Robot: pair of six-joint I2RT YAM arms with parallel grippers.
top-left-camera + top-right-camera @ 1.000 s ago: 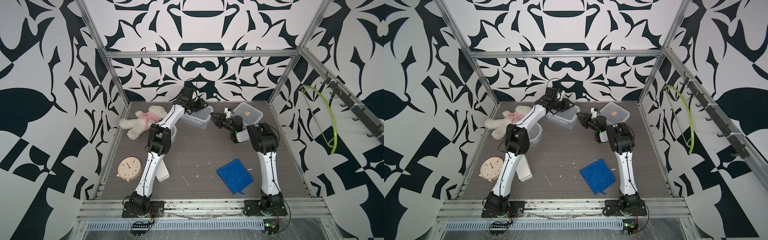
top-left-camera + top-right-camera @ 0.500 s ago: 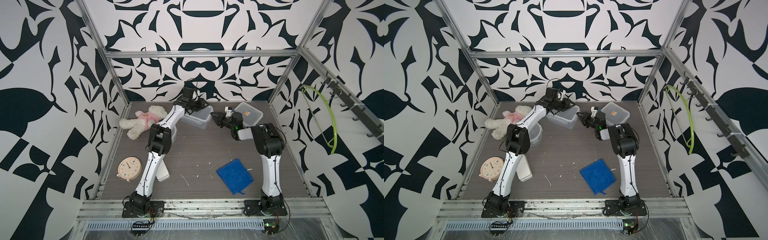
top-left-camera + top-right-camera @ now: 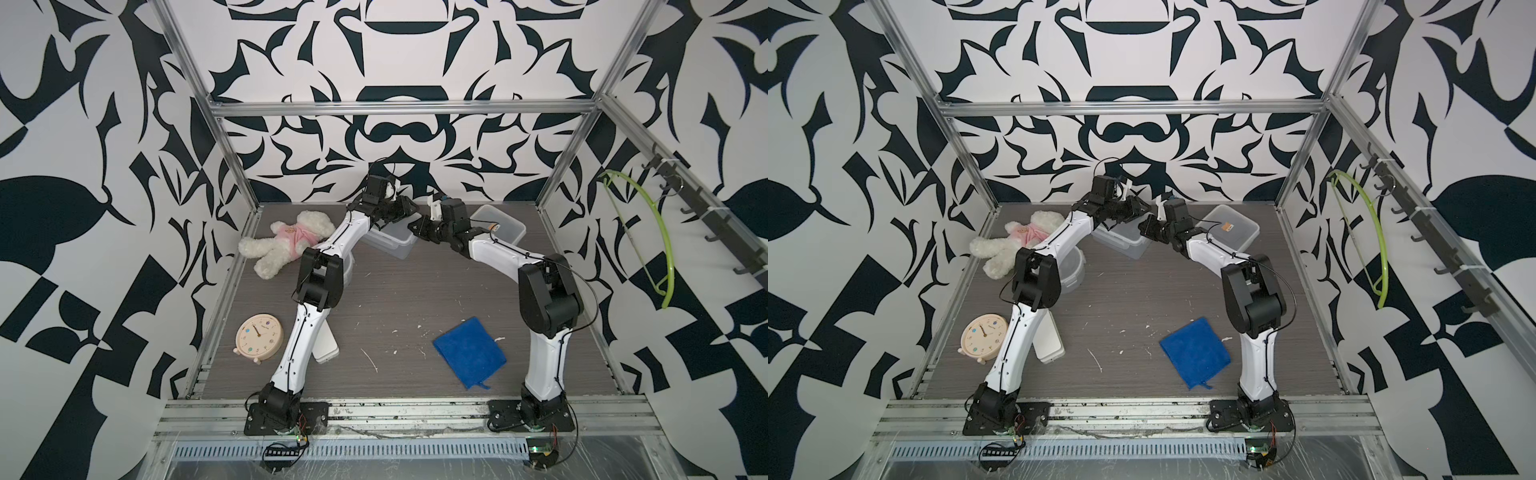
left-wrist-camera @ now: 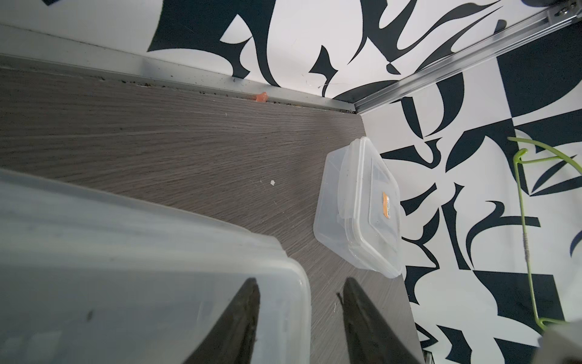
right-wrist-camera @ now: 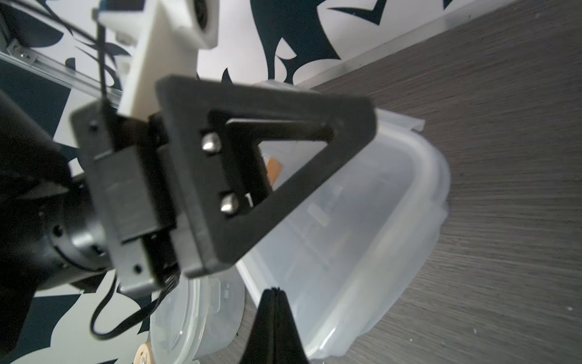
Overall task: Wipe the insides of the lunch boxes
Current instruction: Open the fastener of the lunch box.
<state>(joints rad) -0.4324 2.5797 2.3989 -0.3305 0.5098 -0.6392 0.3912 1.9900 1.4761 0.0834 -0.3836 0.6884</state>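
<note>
Middle lunch box (image 3: 392, 243): clear rectangular tub at the far centre of the surface (image 3: 395, 299); its lid appears to be on.
Left hand (image 4: 299, 285): fingers part-way apart, astride that tub's corner; whether they pinch it cannot be told.
Right hand (image 5: 273, 291): fingers pressed together, empty, tip just beside the same tub and near the left hand.
Other lunch boxes: lidded rectangular one (image 3: 500, 222) far right; round one (image 3: 348, 270) under the left arm.
Blue cloth (image 3: 469, 351): near right, well apart from both hands.
Risk: a poke from the closed right hand could skid or tip the light tub out of a corner hold.
Risk: the hands are close enough to knock together.
</note>
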